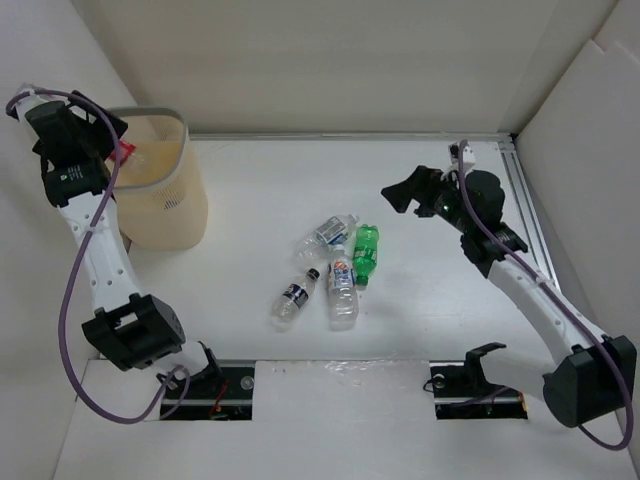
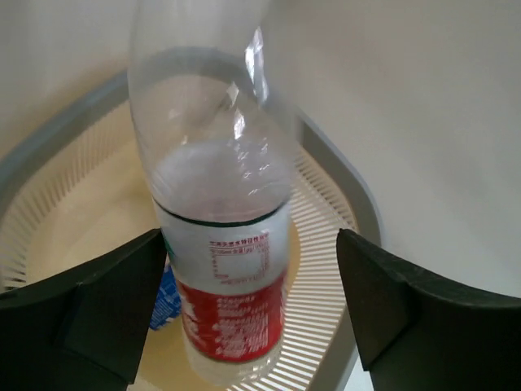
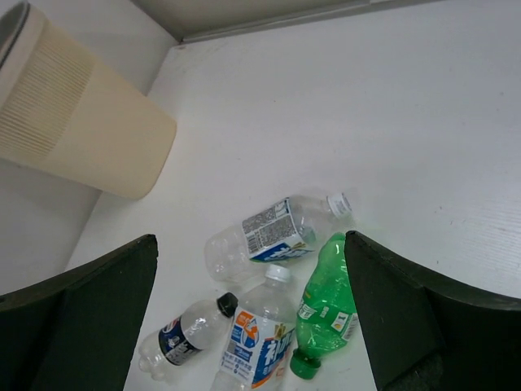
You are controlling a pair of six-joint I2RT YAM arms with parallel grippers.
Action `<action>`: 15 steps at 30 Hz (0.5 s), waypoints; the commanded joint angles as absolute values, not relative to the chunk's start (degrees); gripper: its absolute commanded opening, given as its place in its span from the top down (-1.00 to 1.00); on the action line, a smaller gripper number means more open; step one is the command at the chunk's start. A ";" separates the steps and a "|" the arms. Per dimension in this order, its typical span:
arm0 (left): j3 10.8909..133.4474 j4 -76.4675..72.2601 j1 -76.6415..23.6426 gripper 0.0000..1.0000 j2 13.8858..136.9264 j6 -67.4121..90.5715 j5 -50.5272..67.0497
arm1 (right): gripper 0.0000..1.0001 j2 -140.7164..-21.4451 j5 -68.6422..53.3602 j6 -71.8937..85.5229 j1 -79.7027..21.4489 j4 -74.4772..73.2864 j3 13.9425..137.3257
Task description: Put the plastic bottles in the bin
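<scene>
The red-labelled bottle is over the bin, between the left claw's wide-open fingers.

A white table holds an upright beige slotted bin at far left; mid-table lie a green bottle and three clear bottles, clustered.

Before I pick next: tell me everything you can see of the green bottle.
The green bottle is small, of translucent green plastic, with a green cap on and a label with pale patches near the neck end. It looks undented. It lies on its side on the white table, cap toward the arms' bases, rightmost of four bottles there. Its side appears to lie against the white-capped bottle with the blue-and-orange label; its base sits close by the grey-labelled bottle.
</scene>
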State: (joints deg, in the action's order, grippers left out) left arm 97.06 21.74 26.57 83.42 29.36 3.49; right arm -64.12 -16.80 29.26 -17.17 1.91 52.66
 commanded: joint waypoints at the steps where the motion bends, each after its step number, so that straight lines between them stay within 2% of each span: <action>1: 96.33 19.60 26.19 -0.65 83.75 29.62 8.35 | -1.00 -65.38 -11.62 27.51 -19.33 1.77 54.32; 2: 96.33 19.60 26.19 -0.87 84.46 29.62 8.35 | -1.00 -65.39 -11.08 27.51 -19.34 1.76 54.32; 3: 97.20 20.12 26.19 -0.99 84.46 29.62 8.87 | -1.00 -66.00 -10.55 26.90 -19.34 0.63 54.84; 7: 98.26 20.13 26.19 -1.00 83.59 29.09 10.72 | -1.00 -71.27 -4.41 25.67 -21.53 -5.43 58.44; 11: 101.24 21.18 20.50 -1.00 80.86 25.50 12.20 | -1.00 -80.49 6.90 26.36 -24.69 -14.57 65.20; 15: 103.80 22.67 3.65 -1.00 79.37 19.44 9.77 | -1.00 -88.93 11.86 29.79 -26.89 -19.86 69.87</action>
State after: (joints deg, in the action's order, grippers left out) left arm 99.94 23.24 13.56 83.92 24.97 8.32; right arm -85.76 4.05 27.81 -25.50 -13.10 66.98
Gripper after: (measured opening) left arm 0.997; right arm 0.999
